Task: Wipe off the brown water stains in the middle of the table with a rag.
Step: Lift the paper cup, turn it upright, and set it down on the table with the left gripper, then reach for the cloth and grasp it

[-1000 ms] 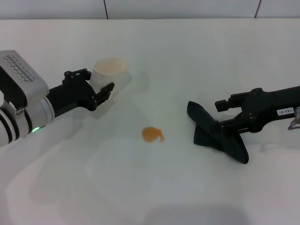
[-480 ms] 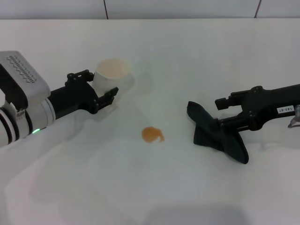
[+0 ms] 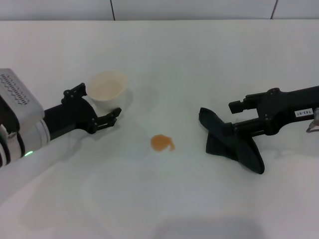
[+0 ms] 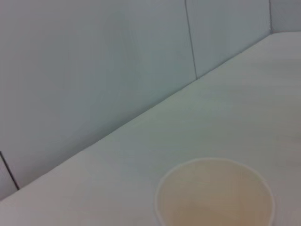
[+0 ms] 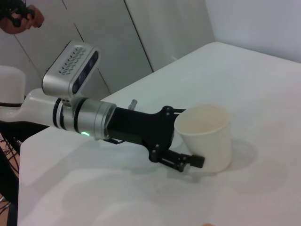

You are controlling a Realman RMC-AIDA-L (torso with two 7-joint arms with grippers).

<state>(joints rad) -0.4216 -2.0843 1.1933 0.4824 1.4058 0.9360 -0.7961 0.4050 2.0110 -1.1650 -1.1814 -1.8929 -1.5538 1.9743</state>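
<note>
The brown water stain is a small orange-brown blot in the middle of the white table. The black rag lies to the stain's right, touching the table. My right gripper is open above the rag. My left gripper is opening at a pale plastic cup, to the left of and behind the stain. The right wrist view shows the left gripper with its fingers on either side of the cup. The left wrist view shows the cup's rim.
A panelled wall runs along the table's far edge. A person's hand shows far off in the right wrist view. Bare tabletop lies in front of the stain.
My left gripper has pulled the cup to the left and toward me. The right gripper and the rag have barely moved.
</note>
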